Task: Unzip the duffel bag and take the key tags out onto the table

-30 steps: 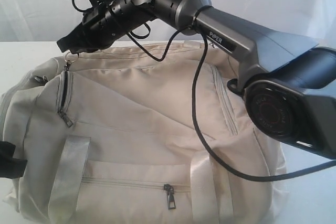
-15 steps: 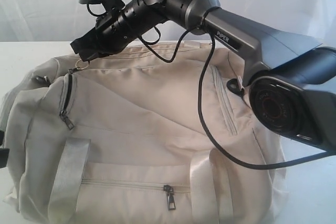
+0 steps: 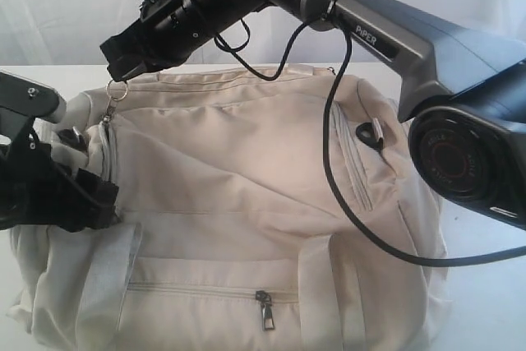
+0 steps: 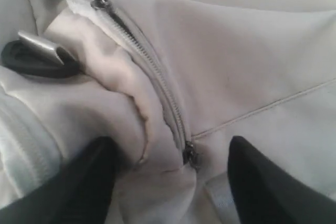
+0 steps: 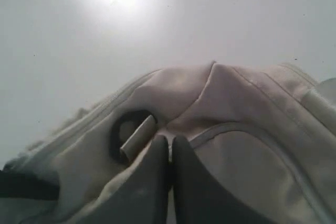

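Unzipping stage here. My right jaws (image 3: 116,71) are pinched shut on the zip pull (image 3: 117,90) of the duffel bag (image 3: 246,170)'s end pocket. My left jaws (image 4: 170,142) gape open astride that zip's far end. Next, I reckon: clamp fabric with the left, draw the open zip's edges apart. The bag lies on the tabletop (image 3: 493,310), long axis across the exterior view, front pocket facing the camera. No key tags showing.

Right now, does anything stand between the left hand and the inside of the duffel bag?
Yes: the side zipper is open, but its edges lie close together. The left hand is open over it; the right hand pinches its pull ring.
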Robot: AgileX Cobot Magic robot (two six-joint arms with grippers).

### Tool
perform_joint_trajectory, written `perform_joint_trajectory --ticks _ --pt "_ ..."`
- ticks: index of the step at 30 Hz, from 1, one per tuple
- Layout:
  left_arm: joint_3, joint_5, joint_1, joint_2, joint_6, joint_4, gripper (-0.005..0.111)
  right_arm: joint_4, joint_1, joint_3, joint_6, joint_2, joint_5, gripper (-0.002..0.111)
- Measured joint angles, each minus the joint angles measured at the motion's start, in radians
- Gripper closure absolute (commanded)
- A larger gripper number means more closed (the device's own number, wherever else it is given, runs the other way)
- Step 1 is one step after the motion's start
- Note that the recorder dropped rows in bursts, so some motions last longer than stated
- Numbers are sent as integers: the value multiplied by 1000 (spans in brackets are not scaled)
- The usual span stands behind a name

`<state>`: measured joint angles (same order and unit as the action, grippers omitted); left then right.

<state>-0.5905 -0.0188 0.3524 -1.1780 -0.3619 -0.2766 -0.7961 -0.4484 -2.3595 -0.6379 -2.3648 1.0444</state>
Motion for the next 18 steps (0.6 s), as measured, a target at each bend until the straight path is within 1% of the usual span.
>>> perform_joint_trajectory --ticks 1,3,4,9,18 --pt "0 3 -2 -14 0 0 76 0 0 0 -2 0 4 108" --pt "0 1 -2 -23 0 0 99 -1 0 0 -11 0 10 108" --pt "0 -6 -2 -20 0 0 106 -1 0 0 -18 0 12 108" --pt "-3 -72 -2 31 -2 -2 107 -1 0 0 -27 0 5 108" --pt "-3 -255 -2 196 0 -3 107 -10 0 0 -27 -8 -37 108"
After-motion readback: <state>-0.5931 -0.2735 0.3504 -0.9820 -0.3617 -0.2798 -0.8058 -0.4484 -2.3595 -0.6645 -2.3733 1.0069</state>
